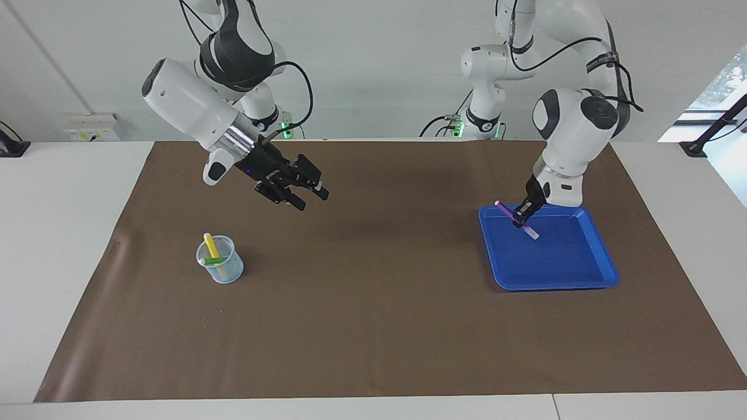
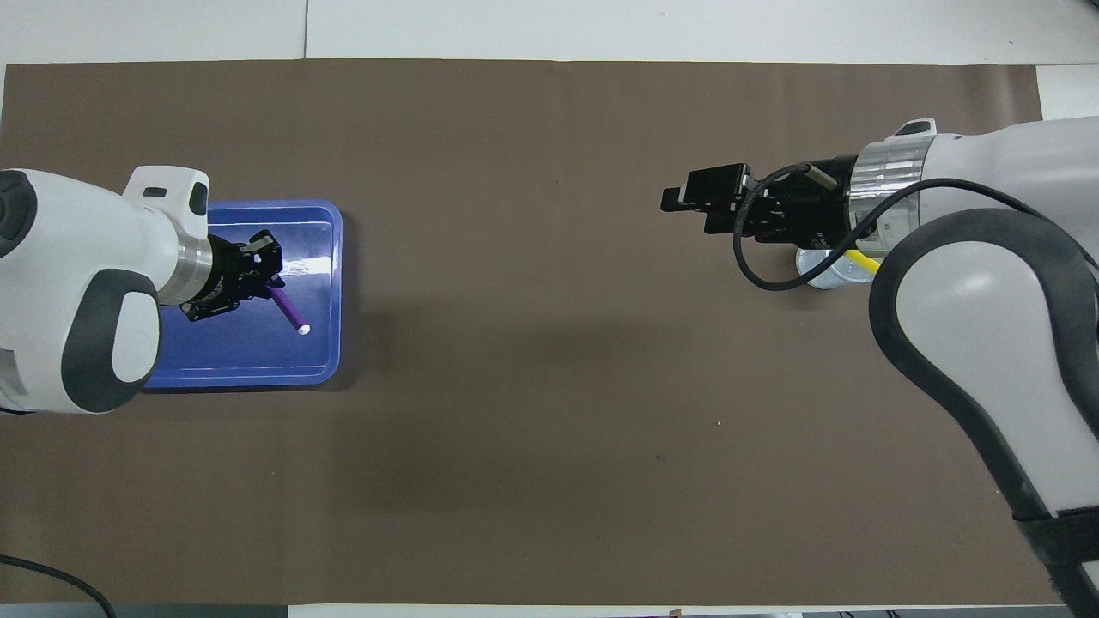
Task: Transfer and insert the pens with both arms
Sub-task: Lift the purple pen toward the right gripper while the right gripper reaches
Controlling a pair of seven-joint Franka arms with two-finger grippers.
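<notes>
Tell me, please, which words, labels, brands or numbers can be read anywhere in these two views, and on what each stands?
No text can be read.
Black band with pale lettering on the left arm: too small to read.
Yellow-marked wall plate: too small to read.
Purple pen, blue tray, clear cup: no markings visible.

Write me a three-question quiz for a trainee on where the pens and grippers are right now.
1. Multiple choice: what does the left gripper hold over the blue tray? A. a spoon B. the purple pen C. nothing
2. True or false: the right gripper has its jaws shut on a pen.
3. Short answer: which pens stand in the clear cup?

Key: 1. B. 2. False: its jaws are open and empty, raised over the brown mat. 3. Two, the yellow pen and the green pen.
</notes>
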